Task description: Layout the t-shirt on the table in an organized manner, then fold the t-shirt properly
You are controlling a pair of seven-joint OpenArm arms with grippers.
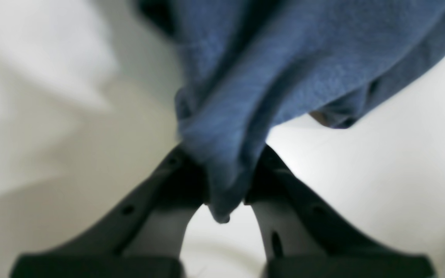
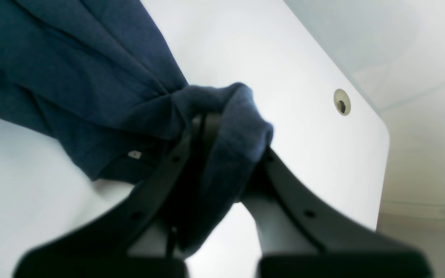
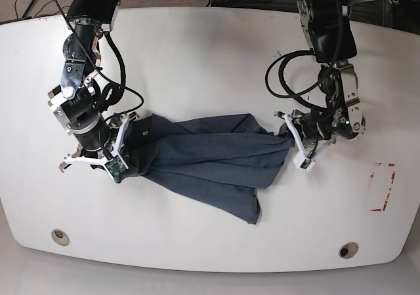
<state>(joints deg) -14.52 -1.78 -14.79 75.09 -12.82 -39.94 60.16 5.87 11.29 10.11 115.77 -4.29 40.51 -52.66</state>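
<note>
Currently | left gripper [image 1: 226, 177], right gripper [image 2: 222, 162] both clamp t-shirt [image 3: 210, 160] | label [image 2: 134, 155] unreadable

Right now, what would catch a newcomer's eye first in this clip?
A dark blue t-shirt stretched bunched between the two arms across the middle of the white table. The left hand and right hand each pinch one end. A small red-outlined rectangle sits by the table edge.
</note>
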